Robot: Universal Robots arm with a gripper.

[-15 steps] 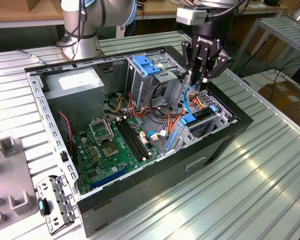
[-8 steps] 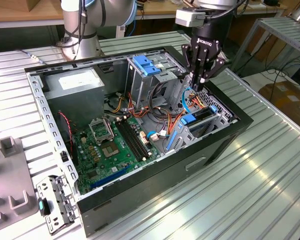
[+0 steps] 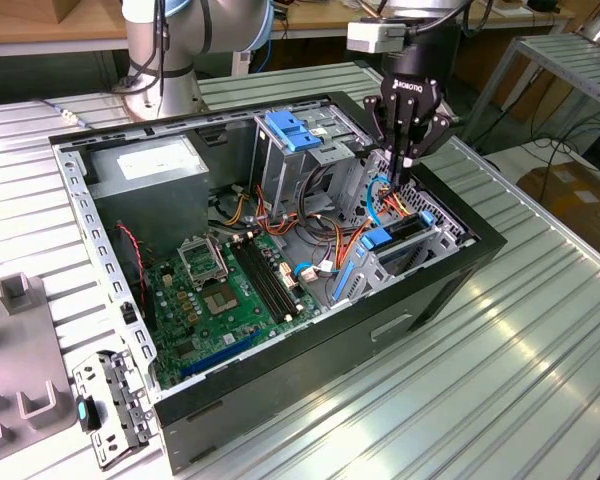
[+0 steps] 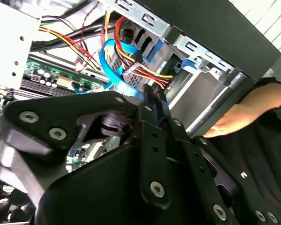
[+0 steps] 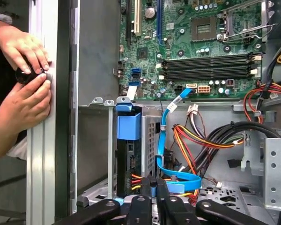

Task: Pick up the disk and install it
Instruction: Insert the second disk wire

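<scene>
The disk [image 5: 128, 161] stands on edge in the drive bay of the open computer case [image 3: 460, 265], a blue carrier tab [image 5: 129, 125] on its end and red, yellow and black wires at its connector. In the exterior view the disk [image 3: 400, 232] sits in the bay at the case's right side. My gripper [image 3: 398, 185] reaches down into the case right beside that bay. Its black fingers [image 5: 145, 190] stand close together, pinching a blue flat cable [image 5: 165, 140] near its end. In the second wrist view my gripper [image 4: 154, 96] sits against the same blue cable [image 4: 107, 65].
A person's hands [image 5: 25, 51] hold a small black object at the metal table's edge; one hand [image 4: 227, 123] shows beyond the case wall. Inside lie the green motherboard [image 3: 230, 290], a grey power supply [image 3: 150, 165], a tall cage with a blue latch [image 3: 295, 130] and wire bundles [image 5: 201, 138].
</scene>
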